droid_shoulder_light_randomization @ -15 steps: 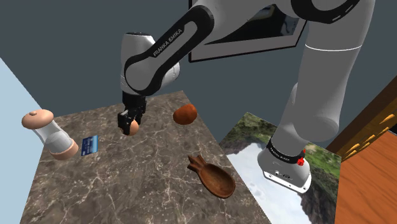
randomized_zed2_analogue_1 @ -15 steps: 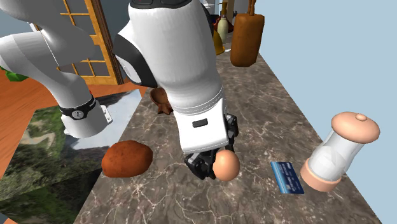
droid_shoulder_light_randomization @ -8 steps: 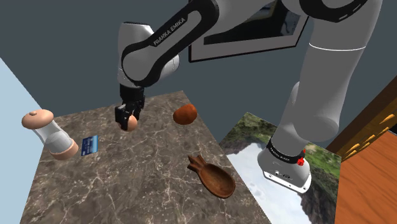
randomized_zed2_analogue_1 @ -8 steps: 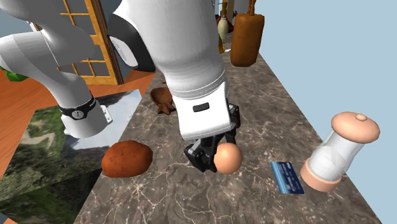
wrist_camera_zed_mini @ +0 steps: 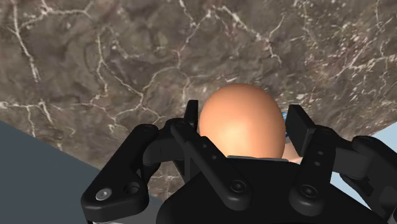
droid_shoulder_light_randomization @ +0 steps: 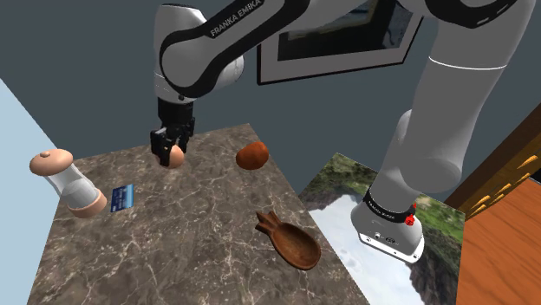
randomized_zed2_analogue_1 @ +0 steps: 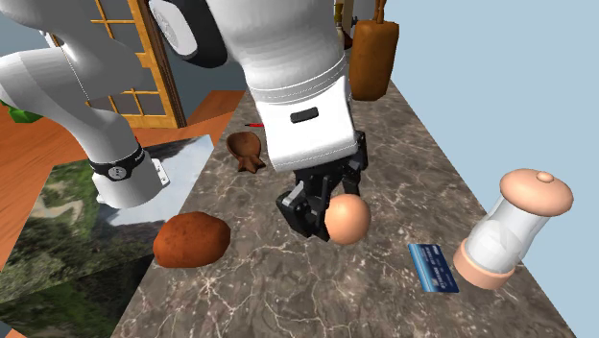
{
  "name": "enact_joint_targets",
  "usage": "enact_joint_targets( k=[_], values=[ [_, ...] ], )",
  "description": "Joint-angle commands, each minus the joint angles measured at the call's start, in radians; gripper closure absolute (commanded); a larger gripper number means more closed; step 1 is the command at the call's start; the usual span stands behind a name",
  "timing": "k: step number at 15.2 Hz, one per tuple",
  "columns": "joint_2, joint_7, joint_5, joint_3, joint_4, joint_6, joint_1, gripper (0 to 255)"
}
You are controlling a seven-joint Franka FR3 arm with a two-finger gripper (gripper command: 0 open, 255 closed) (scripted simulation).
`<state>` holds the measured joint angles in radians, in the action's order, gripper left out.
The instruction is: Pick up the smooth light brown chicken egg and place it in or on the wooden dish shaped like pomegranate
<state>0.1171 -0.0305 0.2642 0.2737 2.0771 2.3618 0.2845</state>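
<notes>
Dark marbled stone is forming the worktop [droid_shoulder_light_randomization: 173,251] in the shoulder view, with a grey-blue wall and a framed picture [droid_shoulder_light_randomization: 338,48] standing behind it. From the stand [droid_shoulder_light_randomization: 390,230] at the lower right, the white arm [droid_shoulder_light_randomization: 217,52] is rising steeply, bending over at the top and reaching across to the view's left. Its last link is pointing almost straight down over the far part of the worktop. The black tool [droid_shoulder_light_randomization: 171,149] is hanging there and pinching the light brown egg [droid_shoulder_light_randomization: 176,156]. The wooden dish [droid_shoulder_light_randomization: 293,243] is lying well apart from the egg, near the worktop's right edge. A rounded brown lump [droid_shoulder_light_randomization: 252,155] is sitting beside the tool's right, while a blue card [droid_shoulder_light_randomization: 122,197] and a peach-capped mill [droid_shoulder_light_randomization: 68,182] are resting toward the left.

In the second exterior view the wrist is coming down from the top, tilting slightly. The tool [randomized_zed2_analogue_1: 322,206] is gripping the egg [randomized_zed2_analogue_1: 347,220], which is hanging clear of the stone. The dish [randomized_zed2_analogue_1: 246,151] is showing whole just left of the arm, and the brown lump [randomized_zed2_analogue_1: 191,240] is lying at the left. The card [randomized_zed2_analogue_1: 433,266] and mill [randomized_zed2_analogue_1: 511,230] are sitting at the right.

In the wrist view the fingers [wrist_camera_zed_mini: 299,130] are pressing on both sides of the egg [wrist_camera_zed_mini: 242,121], with veined stone [wrist_camera_zed_mini: 95,57] lying beyond it.
</notes>
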Motion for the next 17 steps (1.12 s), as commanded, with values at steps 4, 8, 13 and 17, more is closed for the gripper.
enact_joint_targets(
  k=[4, 8, 13, 17],
  values=[
    [-0.034, 0.01, -0.001, -0.002, -0.028, -0.06, -0.004, 255],
    [-0.114, 0.009, 0.024, 0.006, 0.051, -0.059, 0.001, 255],
    [-0.299, 0.006, 0.094, 0.025, 0.252, -0.036, 0.028, 255],
    [-0.45, 0.015, 0.148, 0.039, 0.394, -0.038, 0.064, 255]
  ],
)
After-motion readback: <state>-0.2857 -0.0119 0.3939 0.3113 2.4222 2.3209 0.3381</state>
